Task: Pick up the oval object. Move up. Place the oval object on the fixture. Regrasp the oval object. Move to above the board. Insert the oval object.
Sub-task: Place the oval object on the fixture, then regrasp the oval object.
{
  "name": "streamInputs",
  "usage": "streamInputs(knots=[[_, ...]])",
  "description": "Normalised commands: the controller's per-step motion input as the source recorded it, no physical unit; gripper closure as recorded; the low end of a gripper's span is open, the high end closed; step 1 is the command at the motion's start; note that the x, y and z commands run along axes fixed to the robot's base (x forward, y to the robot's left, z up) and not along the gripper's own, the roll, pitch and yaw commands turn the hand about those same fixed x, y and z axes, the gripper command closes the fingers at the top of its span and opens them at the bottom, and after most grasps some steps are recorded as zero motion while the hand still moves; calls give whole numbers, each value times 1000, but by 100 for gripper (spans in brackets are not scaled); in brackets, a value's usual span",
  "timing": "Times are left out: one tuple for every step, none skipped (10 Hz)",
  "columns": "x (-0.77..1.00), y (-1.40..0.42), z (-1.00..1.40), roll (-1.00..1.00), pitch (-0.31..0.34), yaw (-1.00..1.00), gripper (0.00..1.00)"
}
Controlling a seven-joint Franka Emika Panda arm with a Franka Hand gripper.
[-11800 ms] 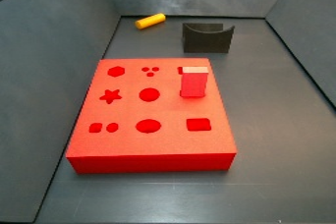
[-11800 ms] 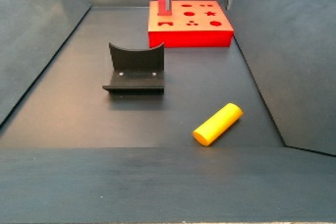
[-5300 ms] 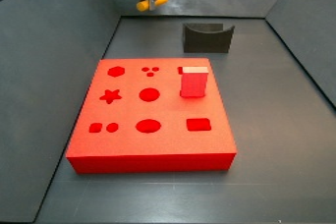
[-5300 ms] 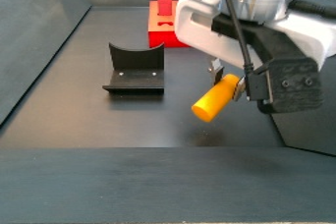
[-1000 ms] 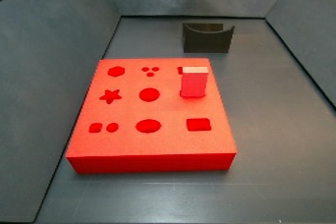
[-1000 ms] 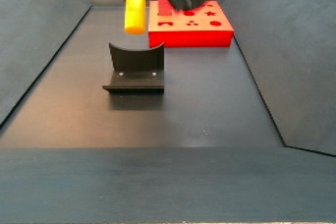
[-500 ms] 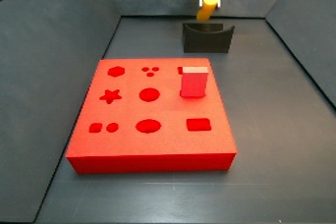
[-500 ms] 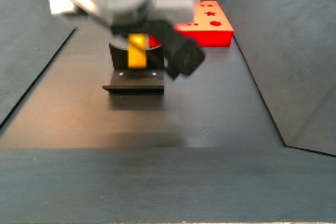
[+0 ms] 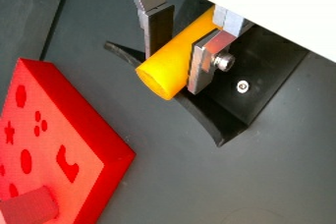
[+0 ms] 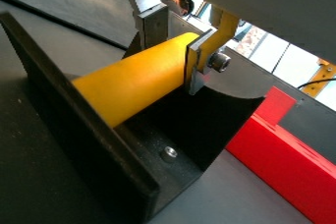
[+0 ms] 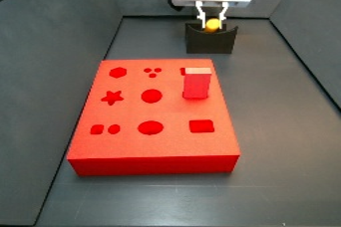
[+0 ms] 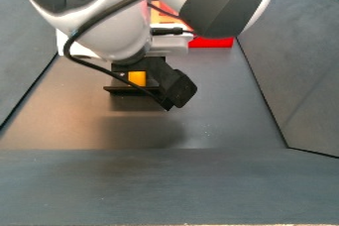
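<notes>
My gripper (image 9: pixel 180 43) is shut on the yellow-orange oval object (image 9: pixel 174 59), which lies between the silver fingers in both wrist views (image 10: pixel 138 76). The peg sits down in the curved notch of the dark fixture (image 10: pixel 118 159), also seen under it in a wrist view (image 9: pixel 250 105). In a side view the gripper (image 11: pixel 209 15) is right over the fixture (image 11: pixel 209 40) at the back of the floor, with the peg's end (image 11: pixel 210 24) showing. In a side view the arm hides most of the fixture (image 12: pixel 126 89); a bit of the peg (image 12: pixel 137 75) shows.
The red board (image 11: pixel 154 116) with shaped holes lies at the floor's middle, with a small red upright block (image 11: pixel 196 83) on it. The board's corner shows in a wrist view (image 9: pixel 53 140). Dark walls enclose the floor. The arm (image 12: pixel 133 22) fills much of a side view.
The gripper has come down with the oval object from above the fixture into its notch. The arm now covers more of a side view.
</notes>
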Motion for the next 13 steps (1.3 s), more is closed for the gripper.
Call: streamInputs(knots=[[78,93,-258,-120,-22,-93,100],[65,110,-238,-114,-30,-86,100],[65,111,-237,-113,-31,-78,100],[0,0,0,0,0,0,0],[0,0,1000,-40,44,-36,0],[-1,2,1000,-39,44,-34,0],[-18,9,1000,-7,52,-25,0],[-23,4,1000,22,57,-20,0],[-36,3,1000,51,55,-22,0],[-41,-1,912,58,52,-27,0],[-35,3,684,57,47,-30,0],[-36,3,566,55,49,-29,0],[-28,5,265,53,49,-28,0]])
